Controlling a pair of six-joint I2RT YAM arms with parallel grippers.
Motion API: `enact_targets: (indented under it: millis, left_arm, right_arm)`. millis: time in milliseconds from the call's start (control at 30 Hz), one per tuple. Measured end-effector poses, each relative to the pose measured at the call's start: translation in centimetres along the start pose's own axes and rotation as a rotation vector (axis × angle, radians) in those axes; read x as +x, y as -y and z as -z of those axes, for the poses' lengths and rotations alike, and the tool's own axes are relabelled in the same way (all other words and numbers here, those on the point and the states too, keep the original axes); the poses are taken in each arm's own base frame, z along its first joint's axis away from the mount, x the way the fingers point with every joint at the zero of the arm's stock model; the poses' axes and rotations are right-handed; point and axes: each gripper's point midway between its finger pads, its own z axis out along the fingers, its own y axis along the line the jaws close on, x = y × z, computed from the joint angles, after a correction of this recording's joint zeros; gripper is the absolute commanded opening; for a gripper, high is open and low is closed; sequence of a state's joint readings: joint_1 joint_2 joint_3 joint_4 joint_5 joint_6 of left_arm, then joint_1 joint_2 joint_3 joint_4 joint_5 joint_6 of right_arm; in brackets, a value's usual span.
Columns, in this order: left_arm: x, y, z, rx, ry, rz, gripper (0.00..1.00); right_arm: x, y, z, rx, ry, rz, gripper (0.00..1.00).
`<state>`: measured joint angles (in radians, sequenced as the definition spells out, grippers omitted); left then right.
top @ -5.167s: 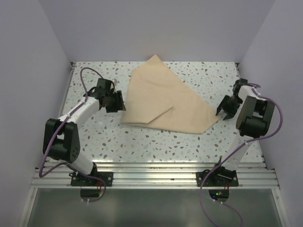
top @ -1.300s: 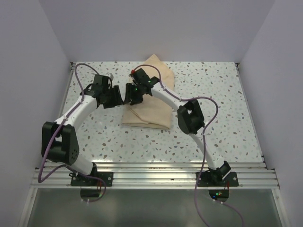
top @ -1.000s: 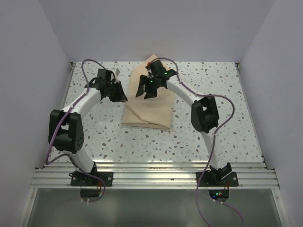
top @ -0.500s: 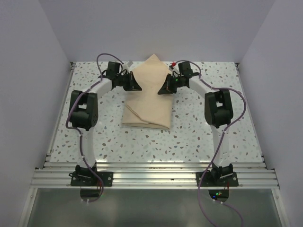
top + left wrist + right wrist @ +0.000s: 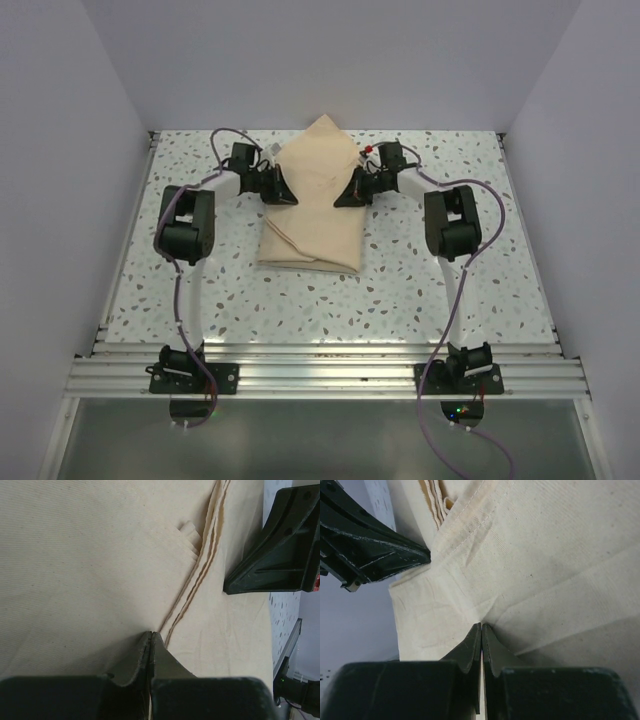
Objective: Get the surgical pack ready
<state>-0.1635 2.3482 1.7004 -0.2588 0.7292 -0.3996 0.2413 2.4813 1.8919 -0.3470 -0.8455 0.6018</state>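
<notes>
1. Left gripper point(image 5: 150, 637): the fingers are pressed together with no gap. Their tips sit right where stacked folded edges of the wrap point(image 5: 315, 215) run out, so it looks pinched onto a thin bit of the cloth.
2. Right gripper point(image 5: 481, 629): the fingers are likewise together. Small creases in the cloth run into the tips, which suggests a pinch of fabric is caught between them.
3. From above, the two grippers face each other across the far half of the wrap, one on its left edge and one on its right. Both arms are stretched well forward.
4. The wrap lies on the speckled table point(image 5: 450, 290), toward the far side and about midway between the arms. It is folded into a narrow shape with a point at the back and a squarer end nearer the bases.
5. Handling, as a judgement: the cloth looks soft, light and limp, with several loose layers. It will sag and slide rather than hold a shape, and a pinch may catch only the top layer.
6. Best hold is probably on the edges or a corner. Both sides should be lifted evenly and low so that the folds underneath are not dragged open.
</notes>
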Motion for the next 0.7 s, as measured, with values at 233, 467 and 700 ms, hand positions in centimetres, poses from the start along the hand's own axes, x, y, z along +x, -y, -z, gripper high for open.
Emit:
enact_targets:
  millis: [233, 467, 700]
  left_arm:
    - [3.7, -0.4, 2.4, -0.054, 0.012, 0.049, 0.00]
    - [8.0, 0.0, 4.4, -0.056, 0.000, 0.098, 0.00]
    - [5.3, -0.3, 4.7, -0.129, -0.011, 0.067, 0.00]
  right_arm:
    - [0.6, 0.4, 0.1, 0.031, -0.029, 0.014, 0.03]
    - [3.1, 0.4, 0.4, 0.027, -0.084, 0.011, 0.04]
    - [2.3, -0.2, 0.9, 0.039, -0.070, 0.028, 0.04]
